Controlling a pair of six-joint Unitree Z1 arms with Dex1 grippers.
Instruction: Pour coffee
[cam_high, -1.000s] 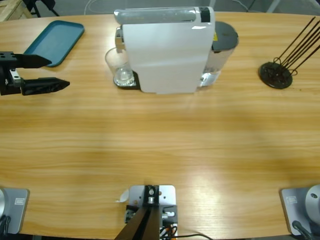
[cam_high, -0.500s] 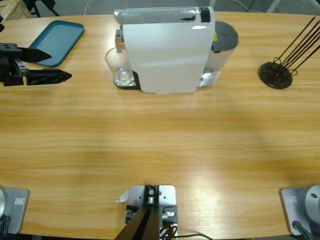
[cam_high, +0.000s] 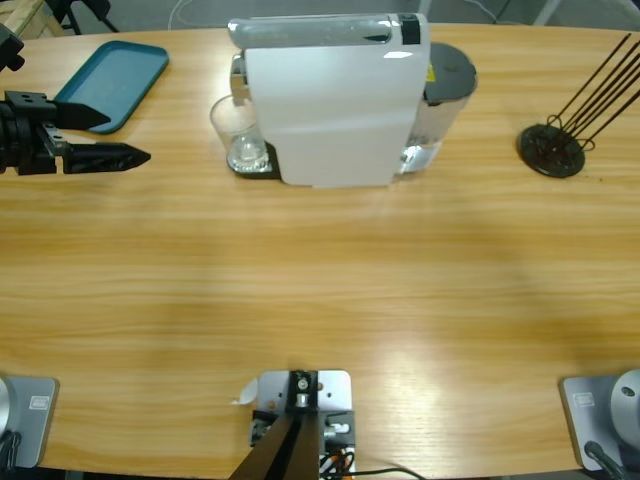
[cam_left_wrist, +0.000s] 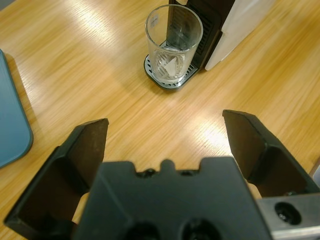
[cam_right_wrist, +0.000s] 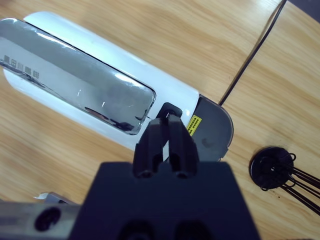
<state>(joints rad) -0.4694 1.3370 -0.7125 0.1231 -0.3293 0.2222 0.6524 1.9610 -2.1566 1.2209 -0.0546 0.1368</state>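
Observation:
A clear glass tumbler (cam_high: 238, 130) (cam_left_wrist: 173, 35) stands on the drip tray (cam_left_wrist: 160, 82) under the spout of the white coffee machine (cam_high: 330, 100) (cam_right_wrist: 100, 85). I cannot make out any coffee in the glass. My left gripper (cam_high: 125, 137) (cam_left_wrist: 167, 125) is open at the table's left edge. It points at the glass, well short of it, with nothing between its jaws. My right gripper (cam_right_wrist: 167, 120) is shut and empty. It hovers above the machine's top near the grey tank lid (cam_right_wrist: 212, 135). It does not show in the high view.
A teal tray (cam_high: 110, 80) (cam_left_wrist: 12, 125) lies at the far left, behind the left gripper. A black wire stand (cam_high: 552, 150) (cam_right_wrist: 272, 167) sits at the right, with thin rods slanting up from it. Bare wood stretches across the near half of the table.
The left gripper has slid a little to the right, toward the glass, and slightly toward the far side. The glass and the machine have not moved.

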